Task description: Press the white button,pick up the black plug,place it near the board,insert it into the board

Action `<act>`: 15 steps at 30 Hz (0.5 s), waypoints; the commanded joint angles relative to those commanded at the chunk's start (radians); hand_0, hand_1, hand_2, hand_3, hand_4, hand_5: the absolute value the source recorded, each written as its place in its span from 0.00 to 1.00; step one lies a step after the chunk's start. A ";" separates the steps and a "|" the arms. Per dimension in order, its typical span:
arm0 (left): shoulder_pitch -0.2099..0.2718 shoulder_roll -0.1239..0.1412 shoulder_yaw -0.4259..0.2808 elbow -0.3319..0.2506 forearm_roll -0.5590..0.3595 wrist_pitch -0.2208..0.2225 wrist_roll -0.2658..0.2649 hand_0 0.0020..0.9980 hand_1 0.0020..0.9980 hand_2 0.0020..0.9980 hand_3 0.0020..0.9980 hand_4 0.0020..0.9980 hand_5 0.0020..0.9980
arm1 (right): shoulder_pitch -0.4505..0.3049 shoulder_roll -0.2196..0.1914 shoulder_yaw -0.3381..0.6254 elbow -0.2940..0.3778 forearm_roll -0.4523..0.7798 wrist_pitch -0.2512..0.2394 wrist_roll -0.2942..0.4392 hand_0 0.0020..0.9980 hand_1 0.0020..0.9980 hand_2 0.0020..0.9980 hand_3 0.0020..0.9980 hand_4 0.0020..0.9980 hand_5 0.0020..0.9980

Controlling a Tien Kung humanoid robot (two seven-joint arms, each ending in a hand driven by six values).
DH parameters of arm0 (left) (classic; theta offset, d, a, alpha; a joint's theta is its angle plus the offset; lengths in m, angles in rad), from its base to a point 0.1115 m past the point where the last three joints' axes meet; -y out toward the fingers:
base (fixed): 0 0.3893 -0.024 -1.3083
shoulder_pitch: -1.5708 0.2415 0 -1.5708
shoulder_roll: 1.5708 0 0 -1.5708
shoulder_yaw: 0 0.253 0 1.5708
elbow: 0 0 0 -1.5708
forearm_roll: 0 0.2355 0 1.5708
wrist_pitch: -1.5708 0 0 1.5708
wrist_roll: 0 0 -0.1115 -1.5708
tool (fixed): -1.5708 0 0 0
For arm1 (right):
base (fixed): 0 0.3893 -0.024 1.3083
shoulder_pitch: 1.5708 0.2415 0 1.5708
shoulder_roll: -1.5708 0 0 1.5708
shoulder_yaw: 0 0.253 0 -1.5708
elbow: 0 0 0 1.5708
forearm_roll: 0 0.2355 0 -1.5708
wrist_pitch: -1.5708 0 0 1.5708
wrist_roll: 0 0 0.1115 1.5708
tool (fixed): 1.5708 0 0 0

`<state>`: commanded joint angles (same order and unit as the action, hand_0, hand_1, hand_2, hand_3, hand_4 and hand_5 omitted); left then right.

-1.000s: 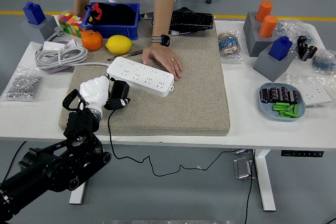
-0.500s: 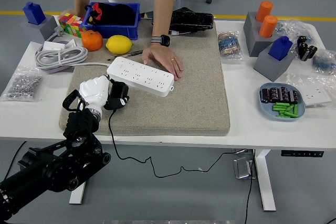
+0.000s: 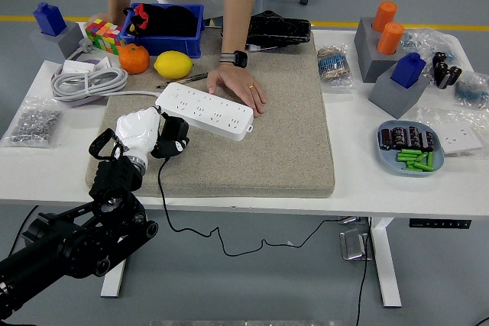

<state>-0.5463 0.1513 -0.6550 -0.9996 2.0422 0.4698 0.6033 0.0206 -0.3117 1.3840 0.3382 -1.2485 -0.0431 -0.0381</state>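
A white power strip (image 3: 205,110) lies slanted on the beige mat (image 3: 260,135). My left hand (image 3: 141,132), white-gloved, is shut on the black plug (image 3: 173,139), held just below the strip's left end; its black cord trails off the table's front edge. A person at the far side rests one hand (image 3: 241,87) on the strip's right end, the other hand (image 3: 103,20) near the cube. My right hand is out of view.
On the mat's far part are an orange (image 3: 134,58), a lemon (image 3: 173,64) and a blue bin (image 3: 164,24), and beside the mat a colour cube (image 3: 105,34) and a coiled grey cable (image 3: 88,82). Right side holds grey blocks (image 3: 397,82), a plate of batteries (image 3: 411,147), and bags.
My left hand has drifted slightly up and left with the plug, toward the strip's left end. The person's hands have not moved.
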 joint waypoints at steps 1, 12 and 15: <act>-0.001 0.002 -0.001 -0.002 -0.001 0.000 -0.002 0.33 0.26 0.27 0.53 0.60 0.00 | 0.000 0.000 0.000 0.000 0.000 0.000 0.000 0.76 0.63 0.63 0.60 0.68 0.39; -0.067 0.077 0.050 -0.066 -0.106 -0.007 -0.082 0.34 0.25 0.26 0.52 0.61 0.00 | 0.002 -0.003 0.001 0.000 0.000 0.000 0.000 0.76 0.63 0.63 0.60 0.68 0.38; -0.106 0.091 0.086 -0.054 -0.154 -0.007 -0.115 0.34 0.25 0.26 0.52 0.62 0.00 | 0.004 -0.006 -0.005 0.001 0.003 0.000 0.000 0.75 0.63 0.63 0.60 0.67 0.38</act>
<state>-0.6525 0.2419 -0.5691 -1.0531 1.8880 0.4632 0.4887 0.0243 -0.3175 1.3789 0.3389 -1.2457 -0.0429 -0.0381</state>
